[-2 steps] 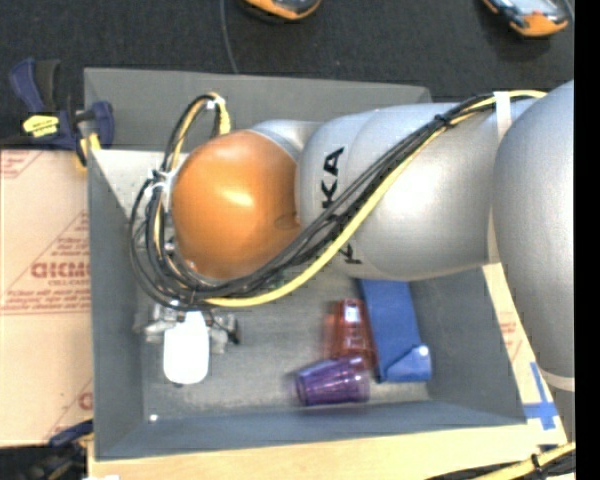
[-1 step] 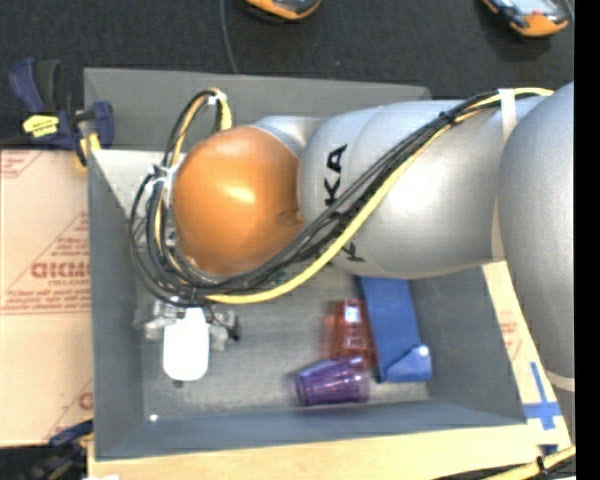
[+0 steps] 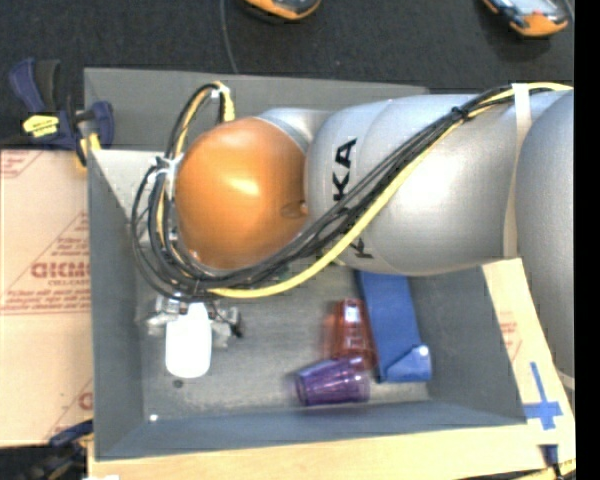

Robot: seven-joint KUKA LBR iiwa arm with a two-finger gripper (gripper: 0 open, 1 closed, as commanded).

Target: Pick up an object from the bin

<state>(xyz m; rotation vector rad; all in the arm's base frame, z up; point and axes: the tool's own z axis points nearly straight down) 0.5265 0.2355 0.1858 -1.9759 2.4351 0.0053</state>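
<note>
**Claw low at the bin's left side, white thing right against it**

You have the gripper [image 3: 192, 318] down near the floor of the bin [image 3: 280, 430], close to its left wall and about midway along it. Most of it sits under the arm's orange cover [image 3: 238, 193] and the looped cables [image 3: 152, 230], so you see little more than bits of grey metal sticking out below the dome. From this angle you cannot tell whether the claw is spread, pressed together or pinching something.

The white rounded thing [image 3: 189, 346], a short, smooth, capsule-like piece, lies directly at the claw, on the side toward the bin's lower edge. Its upper end touches or slips under the metal parts; its lower end rests free on the grey floor. You cannot tell whether the claw has hold of it.

The other things lie well apart from the claw, in a small cluster toward the bin's lower right corner: a red see-through bottle [image 3: 348, 330], a purple see-through cup [image 3: 332, 380] on its side just below it and touching it, and a blue box [image 3: 392, 328] leaning along the bottle's right side.
</note>
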